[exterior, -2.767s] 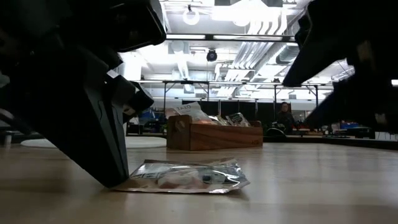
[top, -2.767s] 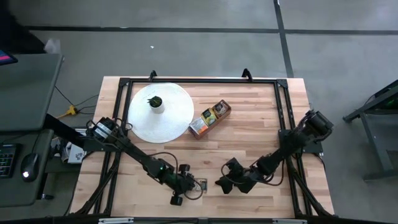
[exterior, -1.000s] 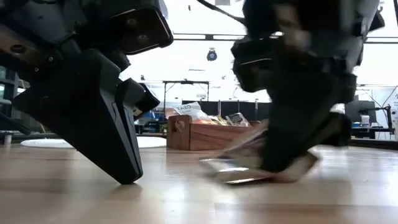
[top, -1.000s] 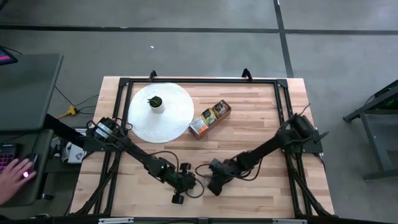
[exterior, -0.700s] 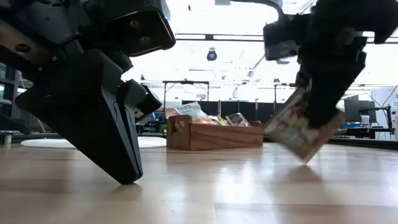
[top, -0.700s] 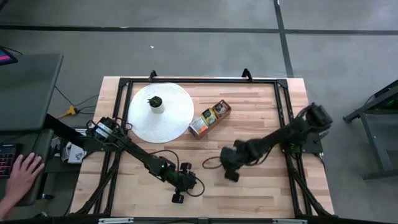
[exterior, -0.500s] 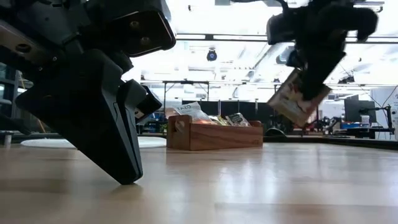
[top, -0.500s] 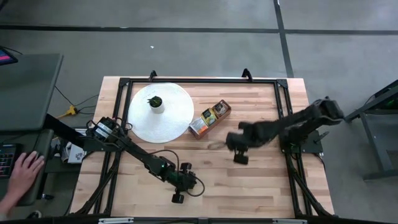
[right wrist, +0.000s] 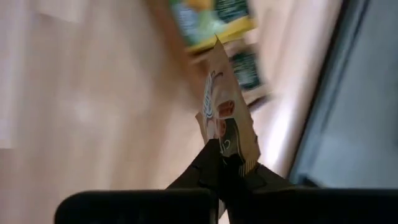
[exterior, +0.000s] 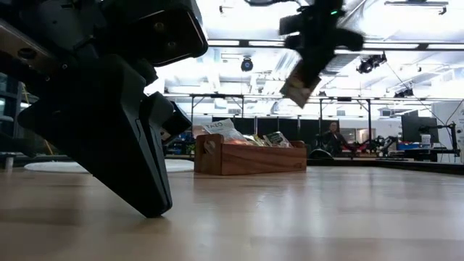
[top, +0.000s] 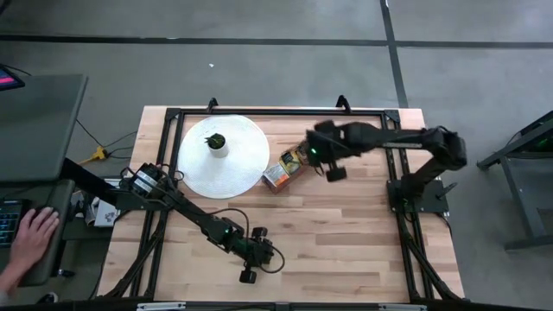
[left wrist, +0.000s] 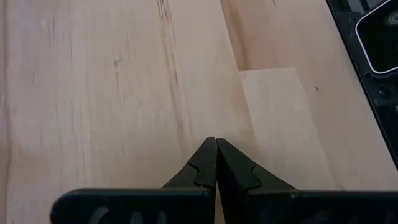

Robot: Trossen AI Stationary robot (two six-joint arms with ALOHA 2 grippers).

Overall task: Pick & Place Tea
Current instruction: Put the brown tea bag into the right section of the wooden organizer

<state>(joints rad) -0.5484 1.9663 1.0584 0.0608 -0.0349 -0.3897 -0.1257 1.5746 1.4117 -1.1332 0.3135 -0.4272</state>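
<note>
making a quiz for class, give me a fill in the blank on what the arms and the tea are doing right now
1. The right gripper is shut on a ____.
2. In the low view that sachet hangs in the air, higher than the wooden ____.
3. The left gripper is shut and holds ____.
4. In the high view the white disc lies to the ____ of the box.

Missing words: sachet; box; nothing; left
</note>
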